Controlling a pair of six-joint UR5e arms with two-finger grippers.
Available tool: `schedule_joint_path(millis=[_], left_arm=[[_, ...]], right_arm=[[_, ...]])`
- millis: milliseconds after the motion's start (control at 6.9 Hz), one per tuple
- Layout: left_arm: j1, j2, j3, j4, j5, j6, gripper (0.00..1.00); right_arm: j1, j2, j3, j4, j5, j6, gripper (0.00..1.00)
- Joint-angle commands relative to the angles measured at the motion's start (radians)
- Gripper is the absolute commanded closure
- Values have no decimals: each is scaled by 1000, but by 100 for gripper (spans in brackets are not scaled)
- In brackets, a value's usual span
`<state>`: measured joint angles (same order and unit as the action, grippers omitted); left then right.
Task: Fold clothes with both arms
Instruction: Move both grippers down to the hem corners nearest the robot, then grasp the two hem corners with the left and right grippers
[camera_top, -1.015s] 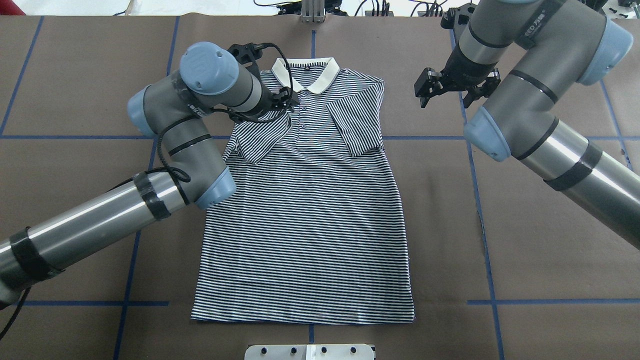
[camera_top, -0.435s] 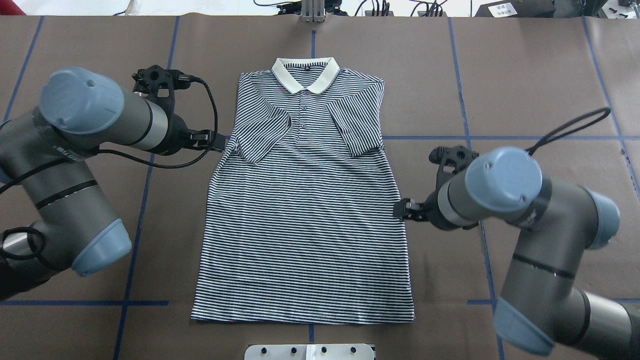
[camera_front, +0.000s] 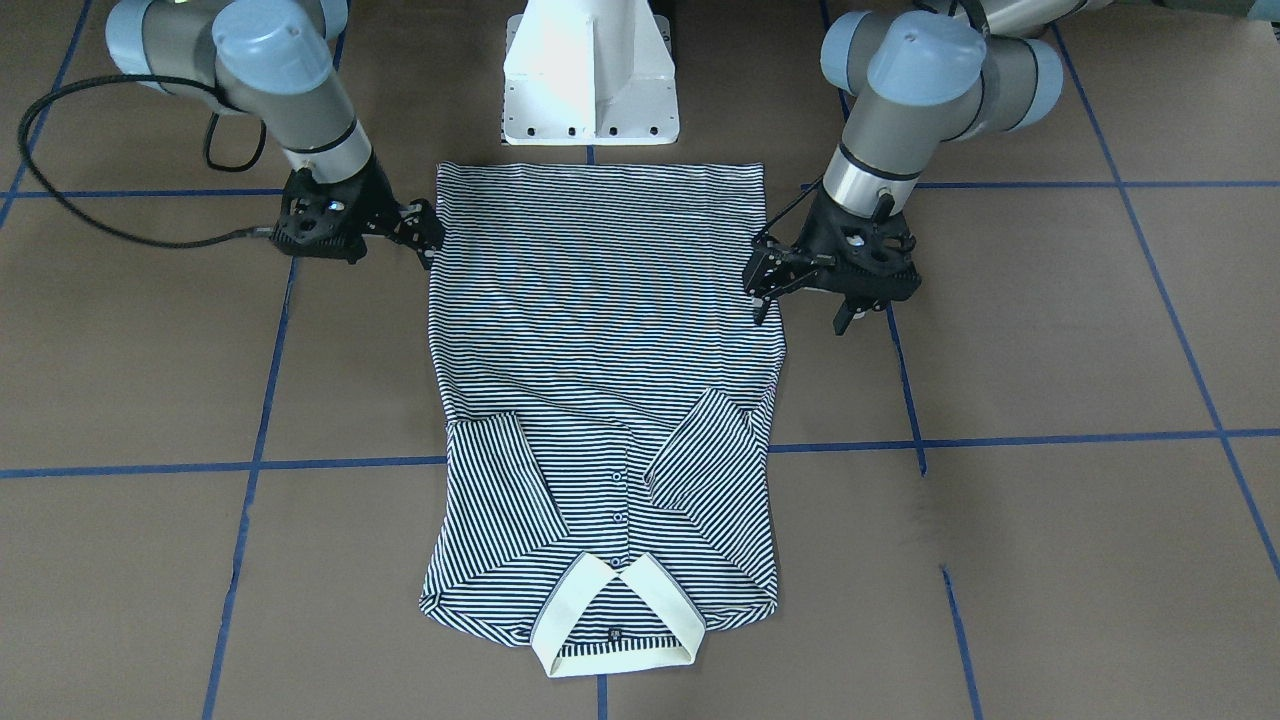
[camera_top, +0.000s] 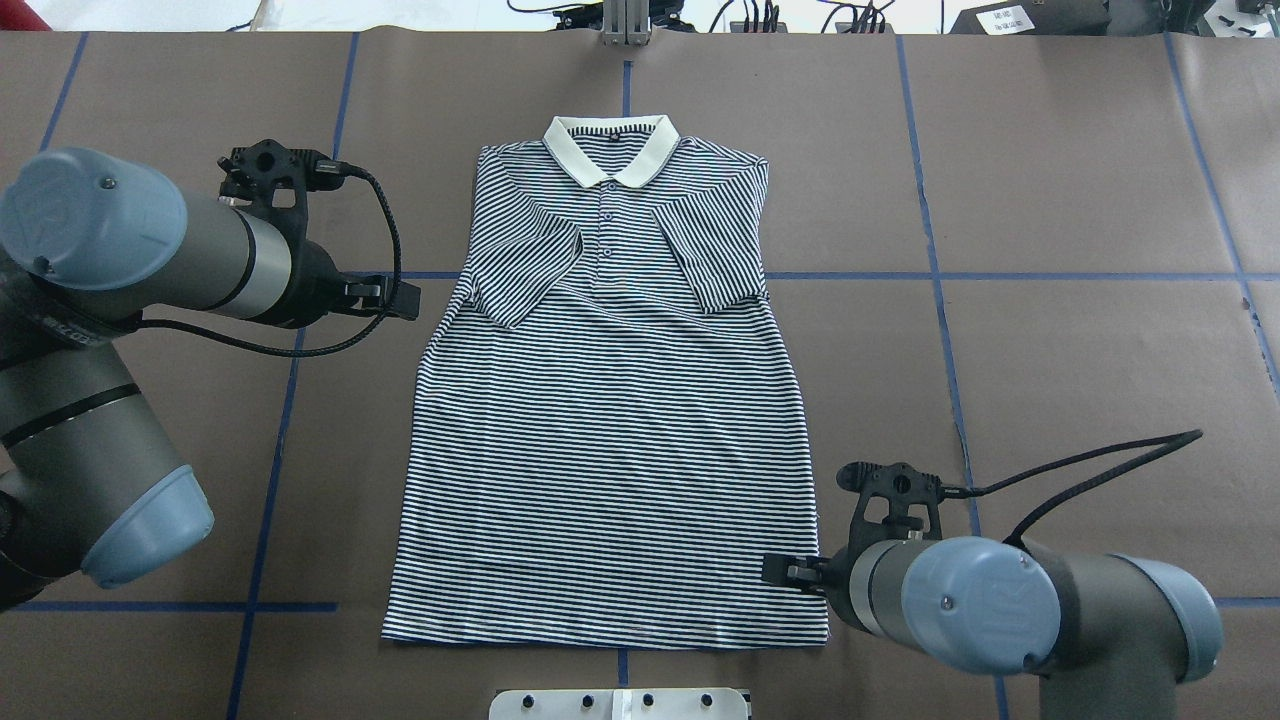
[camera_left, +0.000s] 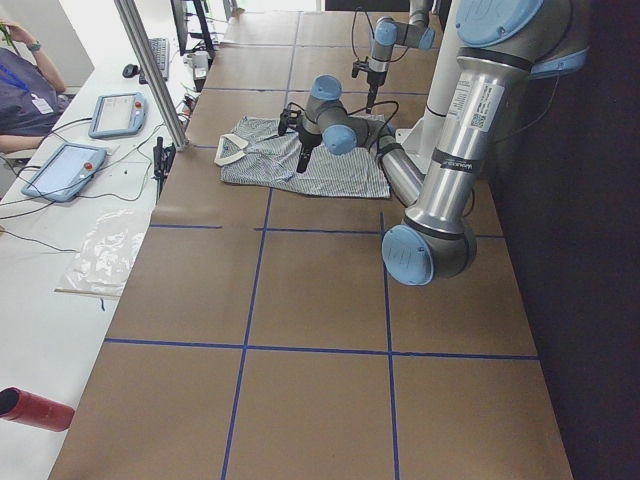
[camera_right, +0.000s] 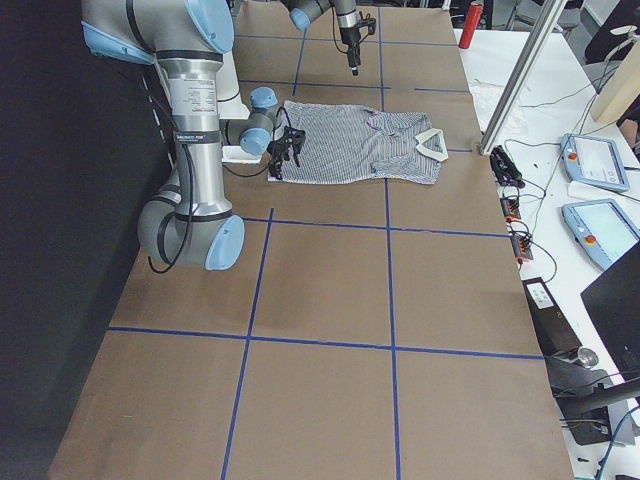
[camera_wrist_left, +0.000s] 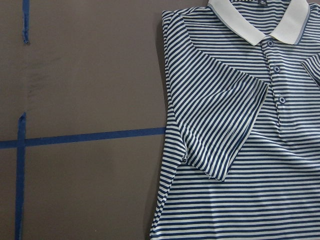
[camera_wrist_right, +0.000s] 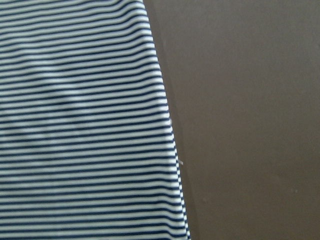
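Shirt (camera_top: 610, 450) lies flat on table (camera_top: 1050, 350), front up. Collar (camera_top: 655, 150) is at the far end, hem nearest the white base (camera_front: 590, 70). Both short sleeves are folded in over the chest: L-side sleeve (camera_top: 520, 268) and R-side sleeve (camera_top: 712, 250) on either side of the buttoned placket.

L gripper (camera_top: 402, 298) sits just beside shirt's L edge, approx level w/ the folded sleeve's lower tip. In front view its fingers look apart, nothing between them. Contact w/ cloth: cannot tell.

R gripper (camera_top: 785, 572) is at shirt's R edge near the hem corner, tips over the cloth in overhead view. Fingers look apart in front view, holding nothing.

R wrist cam shows striped edge + bare table only. L wrist cam shows sleeve, collar and a blue tape line (camera_wrist_left: 95, 136). No fingers in either frame.
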<state>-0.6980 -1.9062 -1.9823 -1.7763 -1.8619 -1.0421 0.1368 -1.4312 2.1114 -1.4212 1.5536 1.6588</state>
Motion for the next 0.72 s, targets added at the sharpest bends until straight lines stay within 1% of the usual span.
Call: schedule_joint_path(millis=[0, 290, 580], left_arm=[[0, -1, -3, 0, 0, -3, 0], [2, -4, -15, 1, 0, -9, 0], [0, -4, -21, 1, -2, -10, 0]], right_arm=[[-54, -6, -23, -1, -33, 33, 0], [-55, -8, -51, -4, -23, 32, 1], [-60, -2, -54, -5, -23, 32, 17]])
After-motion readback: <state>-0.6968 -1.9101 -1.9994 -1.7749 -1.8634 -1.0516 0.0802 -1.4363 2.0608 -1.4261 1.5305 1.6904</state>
